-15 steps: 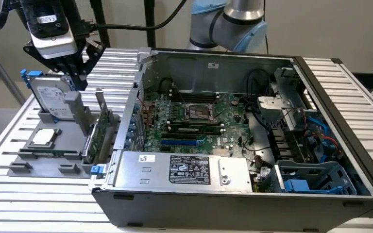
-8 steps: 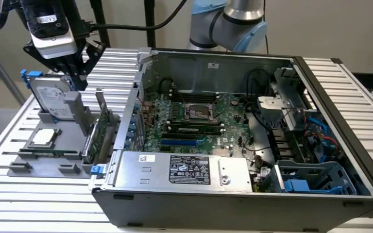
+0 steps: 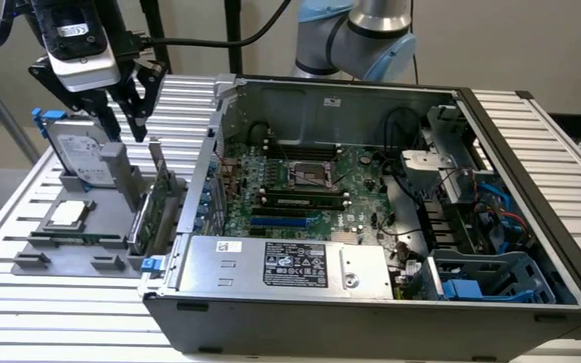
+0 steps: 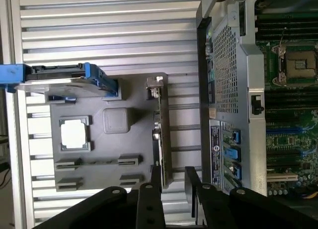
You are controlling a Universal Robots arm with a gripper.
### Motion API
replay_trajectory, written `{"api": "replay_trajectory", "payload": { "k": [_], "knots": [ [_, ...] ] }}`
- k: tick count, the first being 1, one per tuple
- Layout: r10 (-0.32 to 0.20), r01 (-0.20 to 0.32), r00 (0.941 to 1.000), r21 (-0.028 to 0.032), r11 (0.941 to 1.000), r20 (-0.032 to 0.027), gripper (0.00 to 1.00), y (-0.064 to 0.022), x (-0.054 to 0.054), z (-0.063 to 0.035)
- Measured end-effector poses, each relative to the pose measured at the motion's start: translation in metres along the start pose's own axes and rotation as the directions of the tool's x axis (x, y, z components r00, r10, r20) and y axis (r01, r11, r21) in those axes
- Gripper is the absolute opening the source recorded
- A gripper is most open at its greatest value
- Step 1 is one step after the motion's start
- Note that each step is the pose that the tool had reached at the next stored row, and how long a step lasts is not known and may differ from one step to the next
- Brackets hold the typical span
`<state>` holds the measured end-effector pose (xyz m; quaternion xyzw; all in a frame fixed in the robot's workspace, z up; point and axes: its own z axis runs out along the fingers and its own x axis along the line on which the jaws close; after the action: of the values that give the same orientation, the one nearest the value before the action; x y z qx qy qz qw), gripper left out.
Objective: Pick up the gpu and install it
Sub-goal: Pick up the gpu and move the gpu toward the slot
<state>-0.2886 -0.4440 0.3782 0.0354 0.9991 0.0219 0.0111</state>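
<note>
Pick-up stage: the spread gripper point(image 3: 127, 125) hovers with the gpu point(image 3: 155, 218) at its five o'clock; grasping calls for straddling the card's thin edge.

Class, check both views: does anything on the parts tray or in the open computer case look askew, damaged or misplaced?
Nothing stands out. The gpu stands upright on edge in the grey tray, the hard drive likewise, the processor lies flat, and the open gripper hangs above the gpu.
</note>
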Motion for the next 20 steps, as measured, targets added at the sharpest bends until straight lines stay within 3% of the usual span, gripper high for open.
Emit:
{"api": "replay_trajectory", "payload": {
  "k": [5,20],
  "knots": [
    [0.000,0.000,1.0000,0.0011,1.0000,0.0000,1.00,-0.0001,0.000,0.0016],
    [0.000,0.000,1.0000,0.0025,1.0000,0.0001,1.00,-0.0017,0.006,0.0287]
  ]
}}
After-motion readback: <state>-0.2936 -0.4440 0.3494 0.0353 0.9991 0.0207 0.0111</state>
